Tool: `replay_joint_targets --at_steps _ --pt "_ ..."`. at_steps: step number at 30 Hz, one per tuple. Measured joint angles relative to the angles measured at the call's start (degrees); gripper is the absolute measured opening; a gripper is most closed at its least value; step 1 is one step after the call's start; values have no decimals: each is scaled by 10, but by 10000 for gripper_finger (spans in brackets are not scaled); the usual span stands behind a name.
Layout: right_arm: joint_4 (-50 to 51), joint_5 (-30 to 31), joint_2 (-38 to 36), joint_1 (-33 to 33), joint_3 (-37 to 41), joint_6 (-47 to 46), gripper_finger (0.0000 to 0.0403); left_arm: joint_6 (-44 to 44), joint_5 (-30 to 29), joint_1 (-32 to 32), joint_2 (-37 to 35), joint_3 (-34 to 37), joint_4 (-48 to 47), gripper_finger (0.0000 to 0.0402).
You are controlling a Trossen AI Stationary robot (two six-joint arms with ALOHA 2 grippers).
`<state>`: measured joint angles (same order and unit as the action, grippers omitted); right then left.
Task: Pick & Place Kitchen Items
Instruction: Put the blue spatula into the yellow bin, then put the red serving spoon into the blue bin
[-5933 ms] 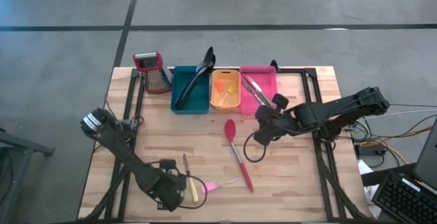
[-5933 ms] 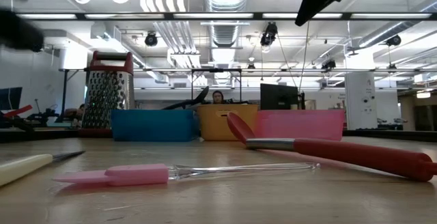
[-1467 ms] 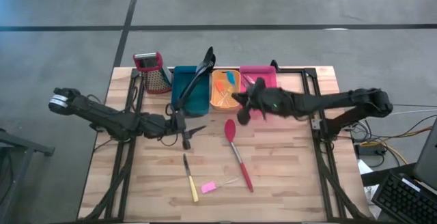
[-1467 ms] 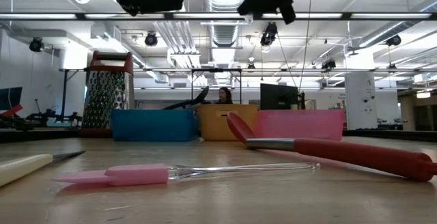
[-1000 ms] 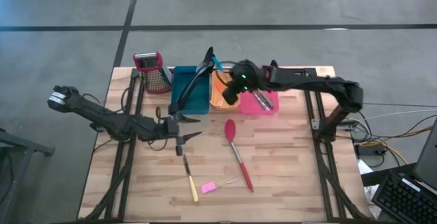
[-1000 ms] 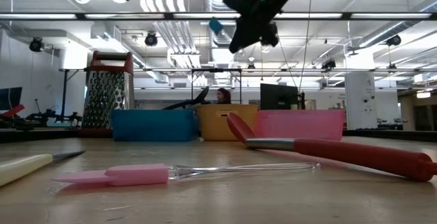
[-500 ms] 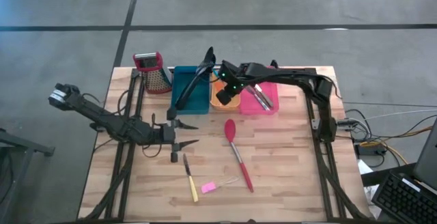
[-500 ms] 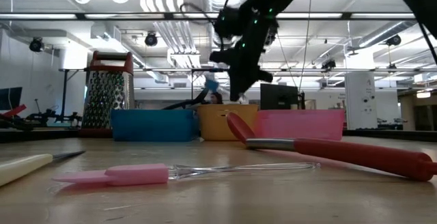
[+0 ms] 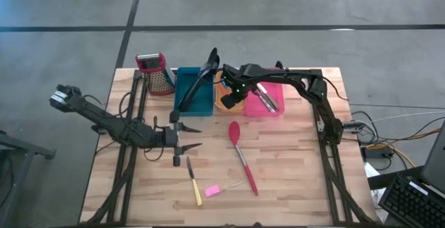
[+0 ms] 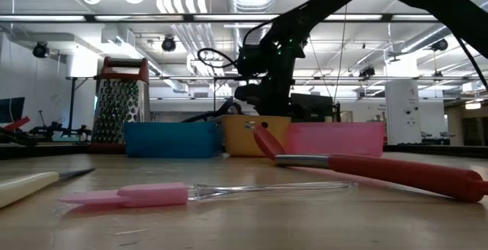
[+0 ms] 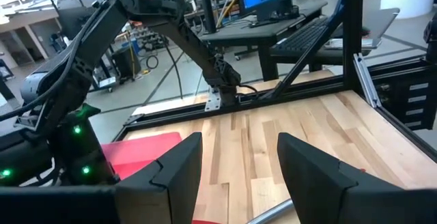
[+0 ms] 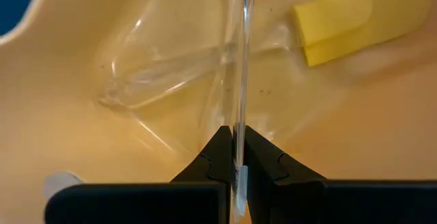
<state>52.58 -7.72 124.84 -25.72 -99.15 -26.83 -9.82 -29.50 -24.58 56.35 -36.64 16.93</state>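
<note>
— Where is the right gripper [image 9: 227, 97]?

— Down inside the orange bin [image 9: 222, 107]; its jaws are pinched on the clear handle [image 12: 240, 80] of a slim utensil, which runs straight out from between the fingertips; a yellow piece [image 12: 355, 20] lies nearby on the bin floor.

— And the left gripper [image 9: 189, 137]?

— Above the table [image 9: 292, 179], jaws spread, holding nothing; the yellow-handled knife [image 9: 193, 181], pink piece [image 9: 212, 190] and red spoon [image 9: 242, 156] lie on the wood beyond it.
</note>
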Motion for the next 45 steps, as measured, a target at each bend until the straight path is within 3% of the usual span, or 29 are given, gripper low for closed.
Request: replay_joint_targets --at_steps 14,27,37,45 --pt "-3 1 0 -2 -1 4 22 0 0 0 0 0 0 195" --pt "-2 2 -15 -2 -6 17 116 0 0 0 0 1 0 195" --pt "-1 2 -104 14 -44 5 146 5 0 0 0 1 0 195" --pt "-1 12 -218 62 -46 8 116 5 0 0 0 1 0 195"
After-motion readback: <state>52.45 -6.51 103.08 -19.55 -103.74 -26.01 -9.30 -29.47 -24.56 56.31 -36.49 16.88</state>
